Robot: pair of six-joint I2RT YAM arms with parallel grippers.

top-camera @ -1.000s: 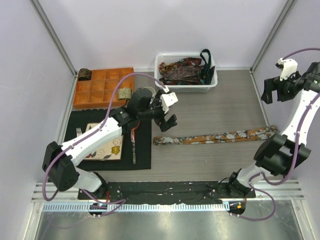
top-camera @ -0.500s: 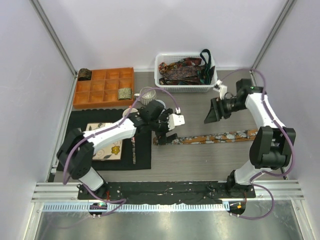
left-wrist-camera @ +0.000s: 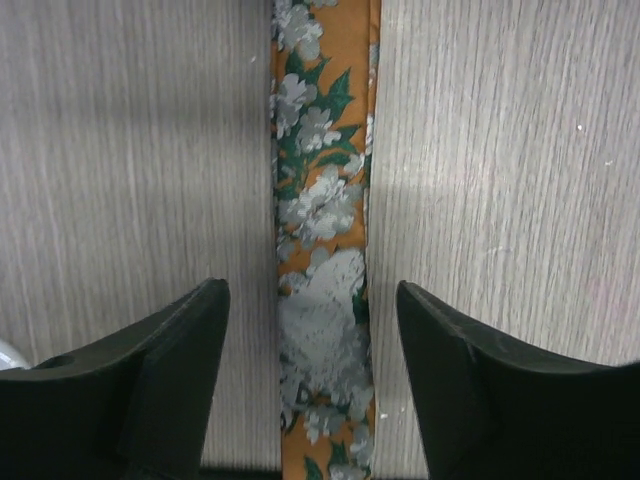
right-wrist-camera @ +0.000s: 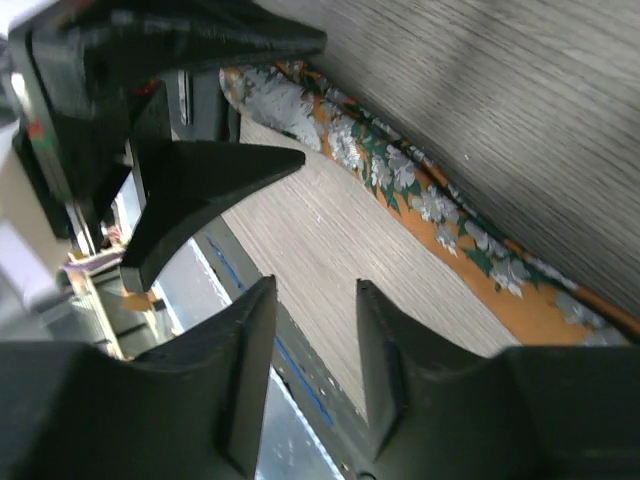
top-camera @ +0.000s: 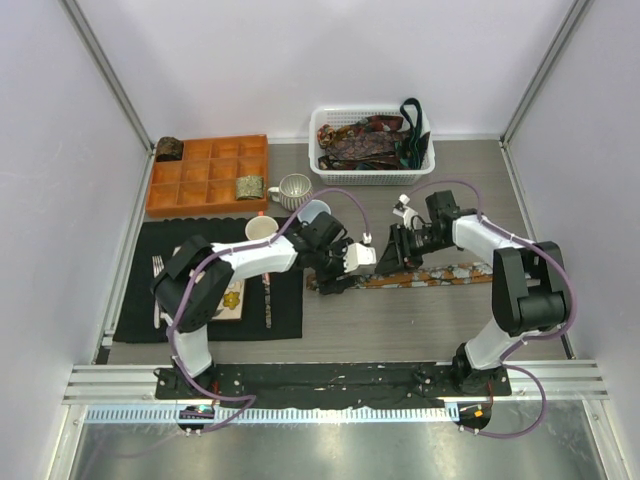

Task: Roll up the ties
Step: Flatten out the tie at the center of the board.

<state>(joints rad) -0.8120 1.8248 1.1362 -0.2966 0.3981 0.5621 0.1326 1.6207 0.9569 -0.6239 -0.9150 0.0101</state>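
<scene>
One tie (top-camera: 470,270), orange with grey-white flowers and green leaves, lies flat and stretched out across the table. My left gripper (top-camera: 340,272) is low over its left end, open. In the left wrist view the tie (left-wrist-camera: 320,200) runs between the two fingers (left-wrist-camera: 180,370) with bare table on either side. My right gripper (top-camera: 388,260) hovers just right of the left one, open with a narrower gap and nothing between its fingers (right-wrist-camera: 250,370). The tie (right-wrist-camera: 420,200) passes diagonally beyond them. Two rolled ties (top-camera: 249,186) sit at the orange tray.
A white basket (top-camera: 425,170) at the back holds several loose ties. The orange compartment tray (top-camera: 200,180) stands back left. Three mugs (top-camera: 293,190) stand near it. A black mat (top-camera: 285,300) with a floral plate (top-camera: 215,295) and cutlery lies left of the tie.
The right arm swung in from the far right to the tie beside the left gripper. The left gripper dropped over the tie's left end. Both jaws narrowed.
</scene>
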